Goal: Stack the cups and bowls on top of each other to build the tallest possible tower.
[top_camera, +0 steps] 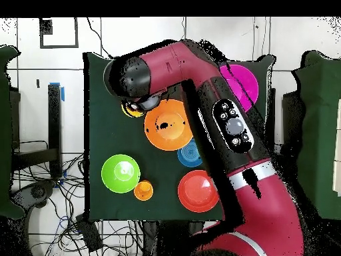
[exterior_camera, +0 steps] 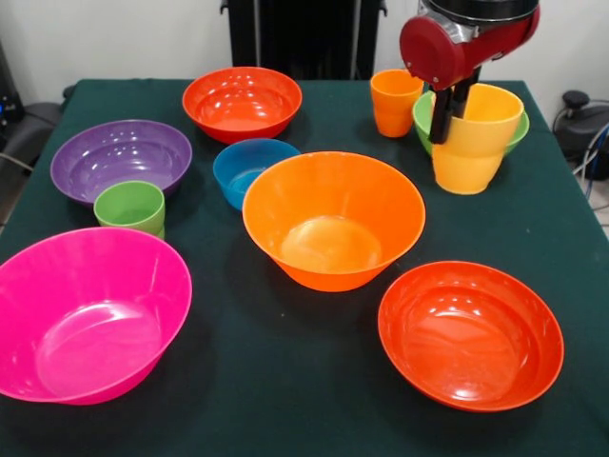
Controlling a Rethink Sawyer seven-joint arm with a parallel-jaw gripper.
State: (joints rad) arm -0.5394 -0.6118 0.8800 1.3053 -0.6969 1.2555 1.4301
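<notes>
My gripper is shut on the yellow cup, one black finger on its left wall, and holds it upright above the table at the right. In the overhead view the cup peeks out under the arm's head, beside the light orange bowl. That large bowl stands in the middle, right by the blue bowl. The lime green bowl and orange cup sit behind the held cup. The green cup, purple bowl, pink bowl and two red-orange bowls stand apart.
The dark green tablecloth covers the table. In the overhead view the arm hides the purple bowl, the green cup and one red-orange bowl. Cables lie on the floor beside the table.
</notes>
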